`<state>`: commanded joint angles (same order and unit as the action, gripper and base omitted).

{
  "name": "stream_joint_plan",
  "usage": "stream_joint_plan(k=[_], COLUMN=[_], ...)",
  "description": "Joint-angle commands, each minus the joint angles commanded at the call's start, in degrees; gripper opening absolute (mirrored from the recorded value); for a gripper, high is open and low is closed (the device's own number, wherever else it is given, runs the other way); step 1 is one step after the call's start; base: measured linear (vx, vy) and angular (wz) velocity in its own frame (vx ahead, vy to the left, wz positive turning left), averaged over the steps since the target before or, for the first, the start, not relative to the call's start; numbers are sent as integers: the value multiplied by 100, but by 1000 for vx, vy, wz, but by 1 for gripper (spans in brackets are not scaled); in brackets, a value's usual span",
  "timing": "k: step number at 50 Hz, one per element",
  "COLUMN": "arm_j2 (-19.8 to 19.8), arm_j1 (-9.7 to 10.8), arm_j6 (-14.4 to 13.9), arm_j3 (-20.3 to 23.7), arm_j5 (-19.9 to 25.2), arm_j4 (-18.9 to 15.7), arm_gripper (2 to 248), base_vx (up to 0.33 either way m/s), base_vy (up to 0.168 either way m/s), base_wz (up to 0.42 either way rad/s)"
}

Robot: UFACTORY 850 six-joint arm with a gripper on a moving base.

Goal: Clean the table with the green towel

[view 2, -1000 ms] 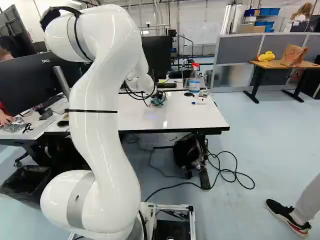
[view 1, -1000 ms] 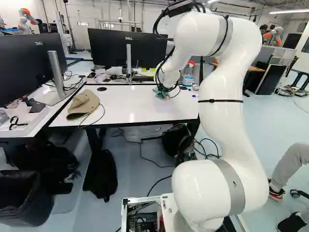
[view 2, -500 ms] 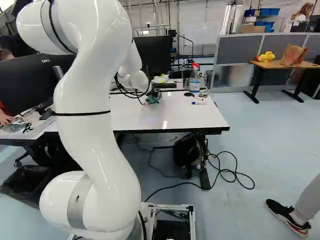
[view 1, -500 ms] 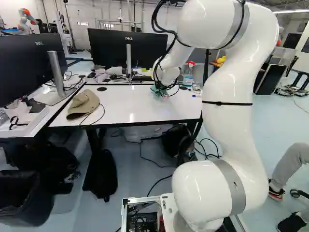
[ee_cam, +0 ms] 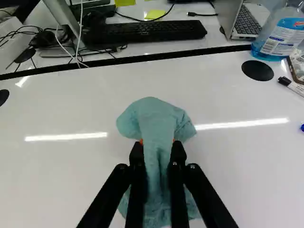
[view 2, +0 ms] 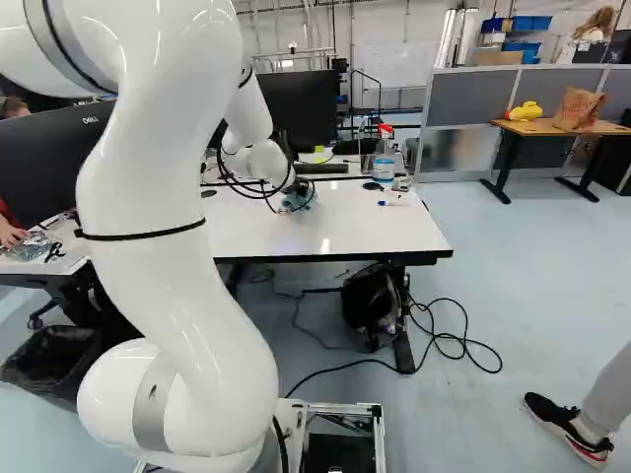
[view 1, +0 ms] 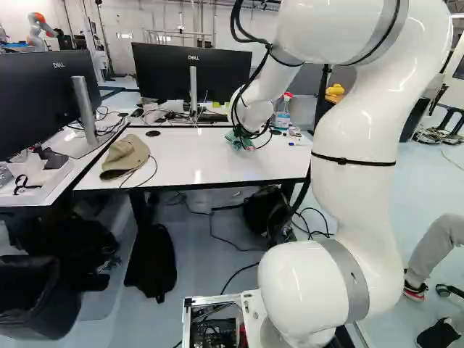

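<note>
At the far right part of the white table (view 1: 196, 156), the gripper (view 1: 241, 133) is low over the top, partly hidden by cables. In the wrist view both fingers of the gripper (ee_cam: 157, 145) press the green towel (ee_cam: 156, 116) from two sides. The towel's folds bulge out ahead of the fingers and hang below them, against or just above the tabletop; which one I cannot tell. In the right base view the towel (view 2: 299, 197) shows as a small teal bunch.
A spray bottle (view 1: 283, 112), a marker (ee_cam: 290, 85) and a keyboard (ee_cam: 147, 30) lie beyond or beside the towel. A tan cap (view 1: 125, 156) rests on the table's left part. Monitors (view 1: 192, 72) stand behind. Another robot (view 1: 40, 30) is far back.
My arm has swung its elbow sideways, rightward in the left base view and leftward in the right. The gripper and towel have shifted slightly left in the right base view. The base has stayed put.
</note>
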<state>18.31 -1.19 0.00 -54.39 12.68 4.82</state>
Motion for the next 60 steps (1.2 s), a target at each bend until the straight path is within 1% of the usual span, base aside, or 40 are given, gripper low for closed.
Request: stream_joint_plan(k=[36, 60], arm_j2=[-934, -953], arm_j1=[-14, -14], arm_j6=[0, 0], arm_j3=[1090, 1112], arm_j5=[0, 0], arm_j4=[0, 0], arm_gripper=[53, 53], base_vx=[0, 0], base_vy=[0, 0], base_wz=[0, 0])
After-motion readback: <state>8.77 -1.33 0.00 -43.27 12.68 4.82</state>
